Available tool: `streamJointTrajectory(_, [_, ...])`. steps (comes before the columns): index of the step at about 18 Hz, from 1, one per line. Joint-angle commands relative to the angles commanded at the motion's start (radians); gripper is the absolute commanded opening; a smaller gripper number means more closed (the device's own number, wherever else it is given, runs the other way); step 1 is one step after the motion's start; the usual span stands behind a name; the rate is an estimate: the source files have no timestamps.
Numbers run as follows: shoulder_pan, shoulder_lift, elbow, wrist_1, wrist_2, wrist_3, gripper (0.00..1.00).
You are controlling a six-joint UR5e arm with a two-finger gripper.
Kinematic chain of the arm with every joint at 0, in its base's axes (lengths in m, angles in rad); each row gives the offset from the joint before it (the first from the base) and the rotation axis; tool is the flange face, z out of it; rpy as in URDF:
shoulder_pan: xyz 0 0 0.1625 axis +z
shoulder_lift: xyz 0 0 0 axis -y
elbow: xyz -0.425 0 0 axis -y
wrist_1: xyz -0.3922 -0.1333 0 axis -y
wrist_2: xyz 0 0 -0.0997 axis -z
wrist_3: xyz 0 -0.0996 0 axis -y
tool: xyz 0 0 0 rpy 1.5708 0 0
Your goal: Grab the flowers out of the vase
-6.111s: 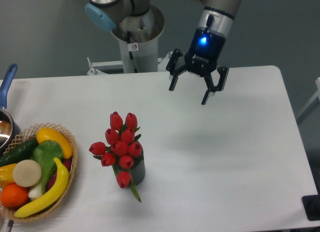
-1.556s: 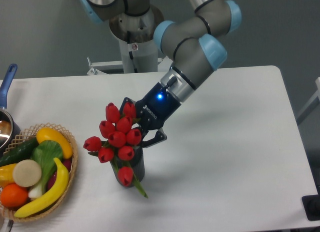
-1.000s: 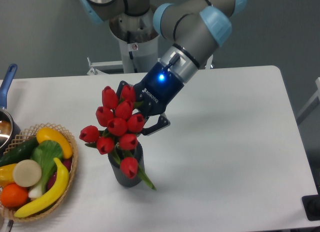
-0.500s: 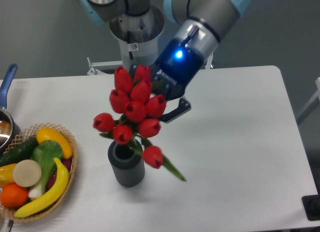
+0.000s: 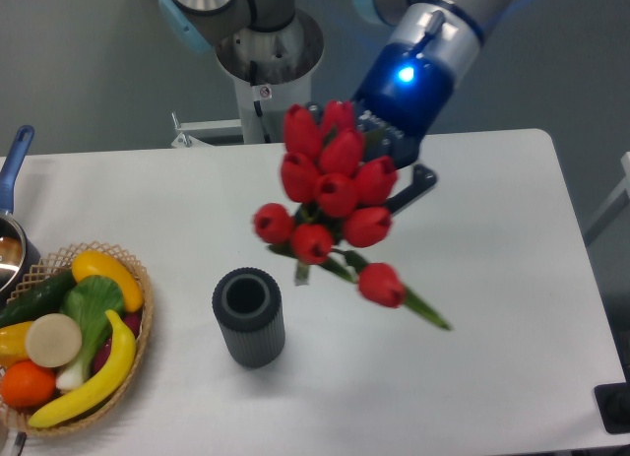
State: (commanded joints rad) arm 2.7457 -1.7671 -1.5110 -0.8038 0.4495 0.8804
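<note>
A white table [image 5: 492, 308] fills the view before a grey wall. Nearest, the dark ribbed vase [image 5: 249, 316] stands upright with nothing in it, a wicker fruit basket [image 5: 74, 338] to its left. Above and beyond, clear of the vase, the gripper [image 5: 379, 180] clasps the red tulips [image 5: 333, 205] aloft.
</note>
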Motion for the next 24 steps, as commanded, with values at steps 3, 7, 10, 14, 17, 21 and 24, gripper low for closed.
streamJointTrajectory(3, [0.049,0.0,-0.008,0.003,0.0,0.014,0.44])
streamJointTrajectory(7, [0.115,0.0,-0.029,0.002,0.0,0.041,0.44])
streamJointTrajectory(10, [0.15,-0.002,-0.047,0.003,0.003,0.058,0.44])
streamJointTrajectory(14, [0.173,0.001,-0.081,0.003,0.005,0.094,0.44])
streamJointTrajectory(17, [0.183,0.002,-0.087,0.002,0.005,0.094,0.44])
streamJointTrajectory(21, [0.186,0.003,-0.091,0.002,0.006,0.092,0.44])
streamJointTrajectory(24, [0.186,0.005,-0.094,0.002,0.006,0.092,0.44])
